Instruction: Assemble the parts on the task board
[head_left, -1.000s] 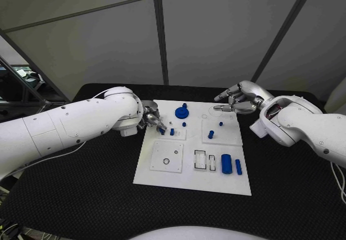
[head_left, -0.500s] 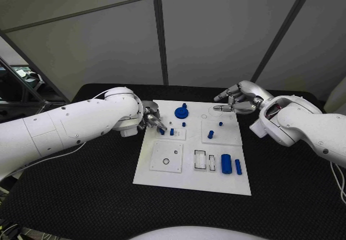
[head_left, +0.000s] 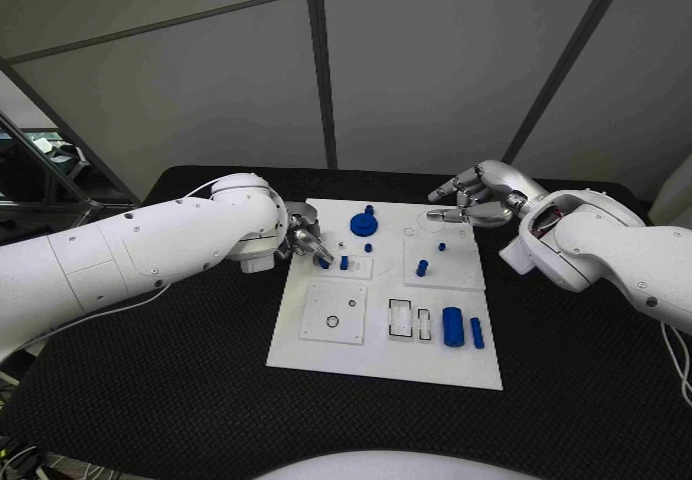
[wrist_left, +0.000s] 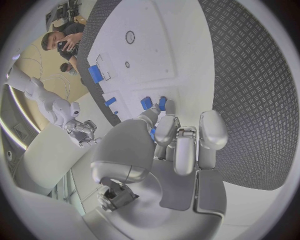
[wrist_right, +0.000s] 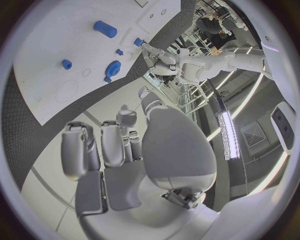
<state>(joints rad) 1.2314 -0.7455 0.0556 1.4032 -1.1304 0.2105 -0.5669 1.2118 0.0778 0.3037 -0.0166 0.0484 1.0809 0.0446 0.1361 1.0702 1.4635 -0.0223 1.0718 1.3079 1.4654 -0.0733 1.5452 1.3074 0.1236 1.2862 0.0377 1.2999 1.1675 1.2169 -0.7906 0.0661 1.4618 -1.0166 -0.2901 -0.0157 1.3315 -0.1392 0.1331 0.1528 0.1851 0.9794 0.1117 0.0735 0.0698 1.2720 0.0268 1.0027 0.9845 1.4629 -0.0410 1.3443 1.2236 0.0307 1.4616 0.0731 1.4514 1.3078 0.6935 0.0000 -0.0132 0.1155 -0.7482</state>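
Observation:
The white task board (head_left: 378, 345) lies mid-table. My left hand (head_left: 303, 240) hovers at the board's left edge, fingers curled in. A sliver of a small blue part (wrist_left: 152, 134) shows pinched between its thumb and a finger. One short blue peg stands just past the fingertips, and the left wrist view shows this peg (wrist_left: 147, 103) too. My right hand (head_left: 469, 200) hangs over the board's far right corner, fingers curled, with nothing seen in them. A blue round piece (head_left: 364, 224) sits at the far edge of the board.
More blue parts are on the board: a peg (head_left: 421, 268), a thick cylinder (head_left: 453, 327) and a slim bar (head_left: 477, 333) near the right edge. Rectangular slots (head_left: 401, 318) and a ring hole (head_left: 333, 323) lie in the near half. The black table (head_left: 173, 380) surrounds it.

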